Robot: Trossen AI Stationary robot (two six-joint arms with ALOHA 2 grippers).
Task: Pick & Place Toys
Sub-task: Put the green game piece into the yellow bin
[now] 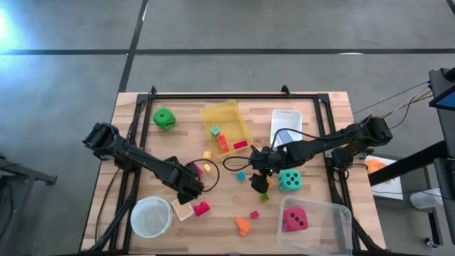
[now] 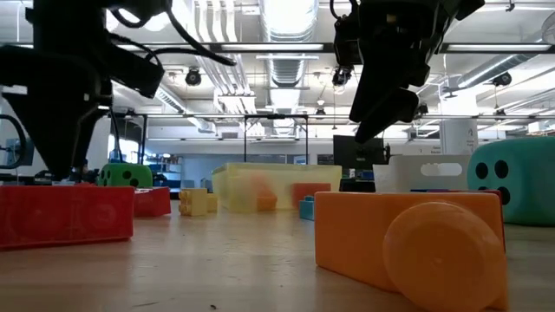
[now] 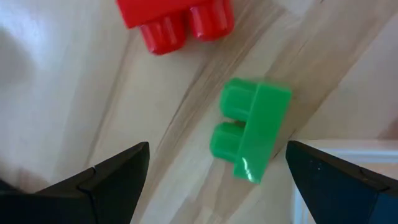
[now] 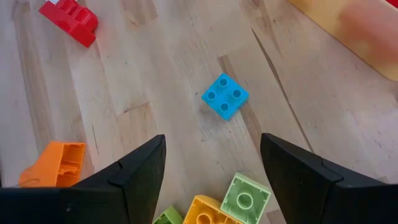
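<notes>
Both arms hover over loose toys, nothing gripped yet.

The left gripper (image 3: 214, 180), jaws spread wide and empty, hangs above a small green plastic block (image 3: 254, 137) toward the table's near-left part, by the round white bowl (image 1: 151, 217); a red studded block (image 3: 177, 18) lies just beyond it. The right gripper (image 4: 211, 177), fingers parted and empty, is near the table's middle over a small blue four-stud brick (image 4: 225, 95). This looks like the approach step; next, each gripper likely needs to descend, straddle its block and close. I count three big dotted dice: the green die (image 1: 165, 118) at the far left, the teal die (image 1: 289, 180) right of centre, the pink-red die (image 1: 295, 219) inside the clear plastic bin (image 1: 334, 213). I count three bins: clear bin, yellow translucent bin (image 1: 238, 114), white bin (image 1: 286, 119). The small blocks are too many to count surely.
</notes>
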